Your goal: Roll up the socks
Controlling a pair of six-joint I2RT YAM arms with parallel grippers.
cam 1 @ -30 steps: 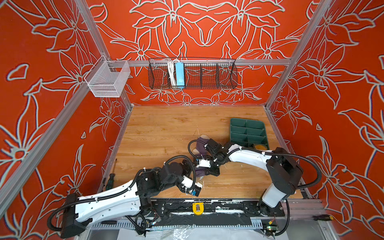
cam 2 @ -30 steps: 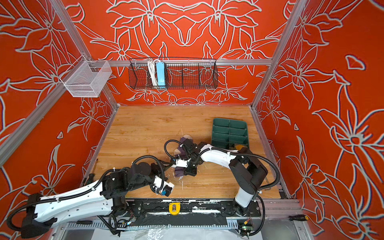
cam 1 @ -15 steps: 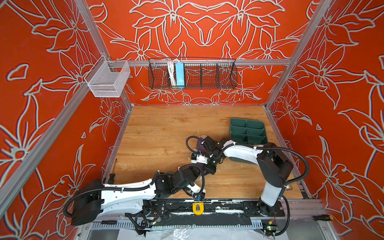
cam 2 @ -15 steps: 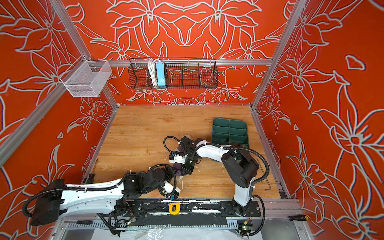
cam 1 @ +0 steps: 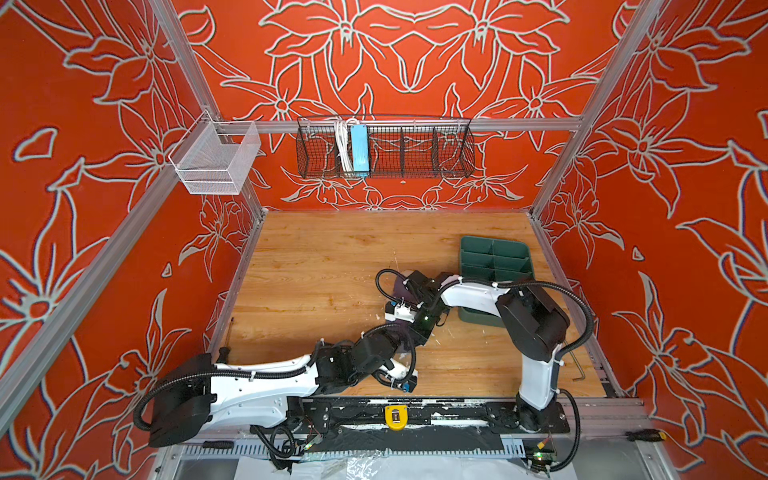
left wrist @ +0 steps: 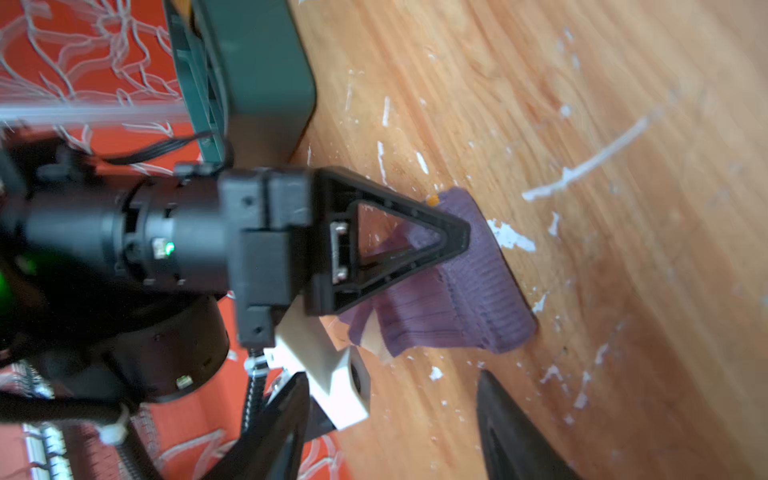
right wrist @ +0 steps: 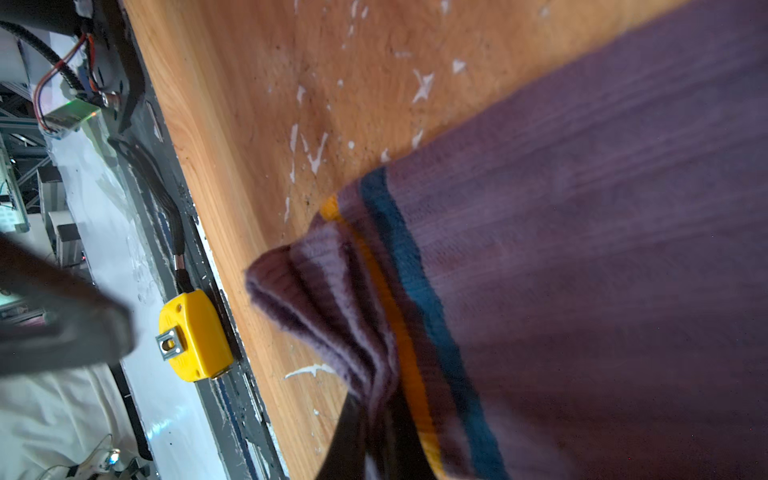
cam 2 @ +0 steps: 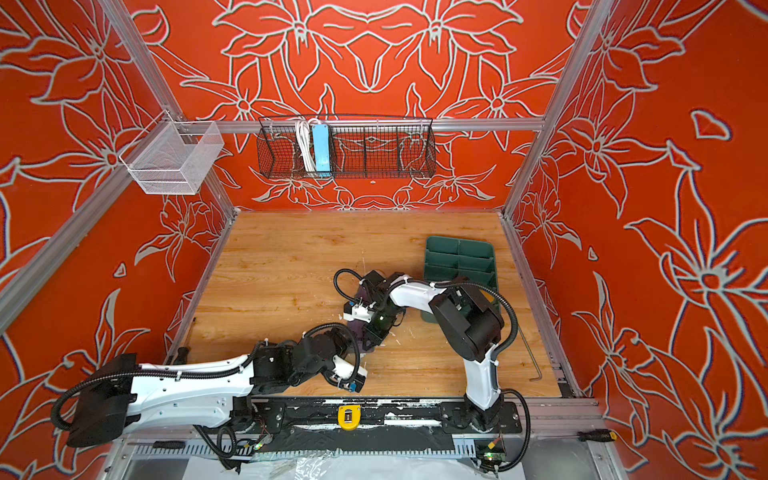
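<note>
On the left wall, a white mesh basket (cam 1: pixel 216 162) hangs from the frame rail. Along the back wall a black wire basket (cam 1: pixel 415 147) holds a blue power strip (cam 1: pixel 359 147) standing on end. A bundled white cable (cam 1: pixel 341 143) sits just beside it, and both are toward the basket's left end.

On the wooden table (cam 1: pixel 332 266), the left gripper (left wrist: pixel 392 376) has its fingers spread wide over bare wood, close to the purple sock (left wrist: pixel 469 299). The sock lies on the table near the middle, toward the front edge. Its ribbed cuff is pinched by the right gripper (left wrist: pixel 457 241), whose fingers are pressed together on the fabric. In the right wrist view the cuff shows a yellow and a teal stripe, though the cloth is blurred.

In both top views the two wrists cover nearly all of the sock, and only slivers of purple show.

On the right stands a dark green divided tray (cam 1: pixel 494 253). The right arm hides its near compartments, so what they hold cannot be told.
</note>
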